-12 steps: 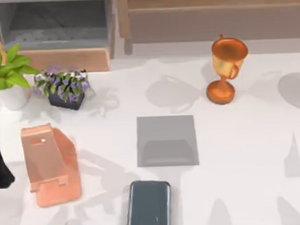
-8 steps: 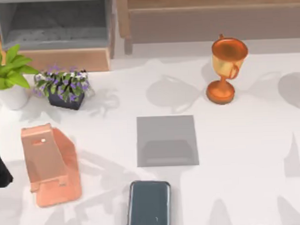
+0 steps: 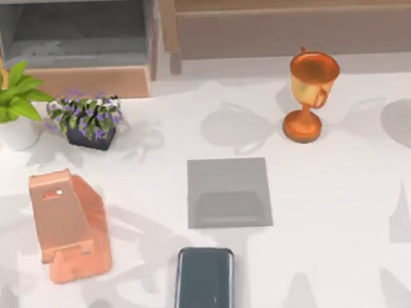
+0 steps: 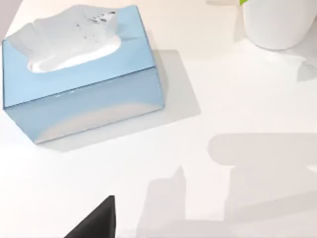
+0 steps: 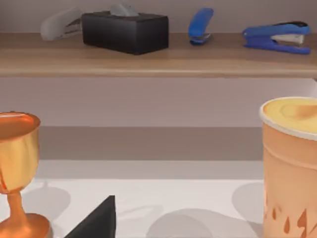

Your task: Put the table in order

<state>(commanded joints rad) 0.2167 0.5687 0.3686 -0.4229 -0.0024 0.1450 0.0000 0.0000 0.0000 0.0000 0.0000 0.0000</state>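
On the white tabletop (image 3: 329,204), which spans the whole top view, a dark smartphone (image 3: 204,281) lies flat at 6 o'clock, with the pink phone stand (image 3: 67,225) at 8 and the grey mat (image 3: 228,192) at centre, probably a placing spot. Farther off, the purple-flowered planter (image 3: 88,119) and green potted plant (image 3: 11,103) sit at 10 and the bronze trophy (image 3: 310,93) stands upright at 1, before the wooden shelf unit (image 3: 87,43). Whether either hand is apart or together, I cannot tell.

A copper trophy (image 5: 17,173) and an orange cup (image 5: 290,168) stand well apart — blue stapler (image 5: 277,37) on the shelf (image 5: 148,57).
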